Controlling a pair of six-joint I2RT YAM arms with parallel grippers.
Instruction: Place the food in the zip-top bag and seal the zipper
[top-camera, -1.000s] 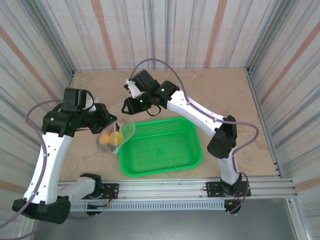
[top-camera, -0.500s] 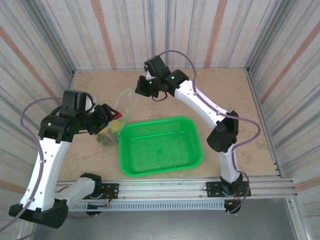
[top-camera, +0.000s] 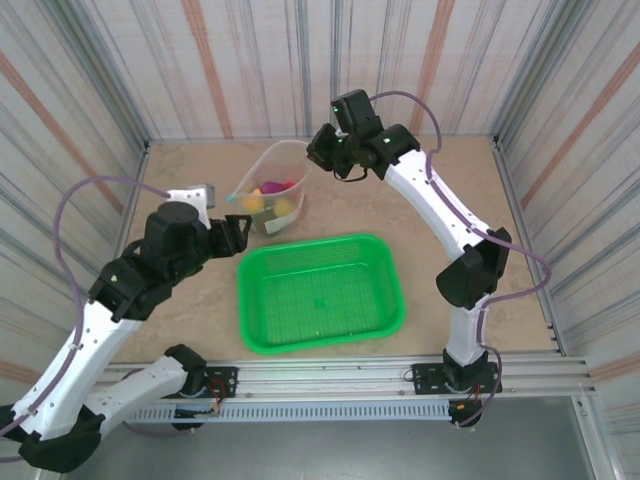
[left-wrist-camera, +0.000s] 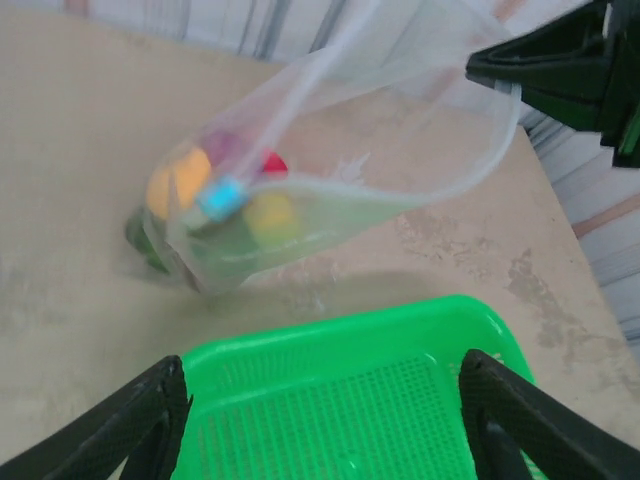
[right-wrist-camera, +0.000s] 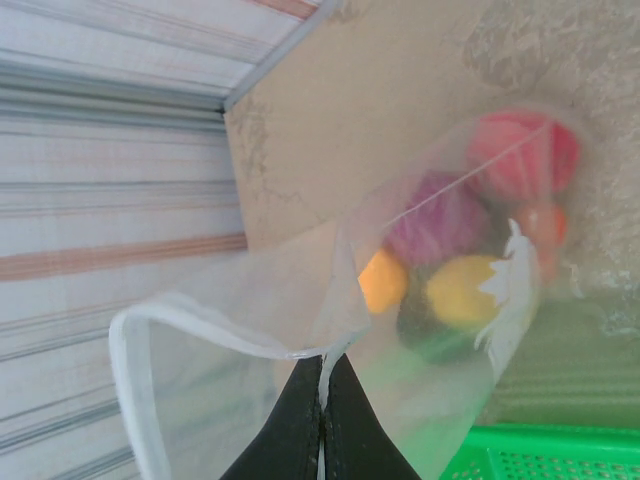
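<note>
Leftmost, the left gripper (top-camera: 238, 232) hangs partly open and empty, nearest the slider tab (left-wrist-camera: 222, 197) at the zip-top bag's (left-wrist-camera: 400, 130) low end, where the food (left-wrist-camera: 250, 215) sags, while the zipper (left-wrist-camera: 300, 90) runs up-right to the right gripper (right-wrist-camera: 323, 370), pinched shut on the mouth edge.

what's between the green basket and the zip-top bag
A bare strip of table, seen in the left wrist view; the zip-top bag and the green basket do not touch.
</note>
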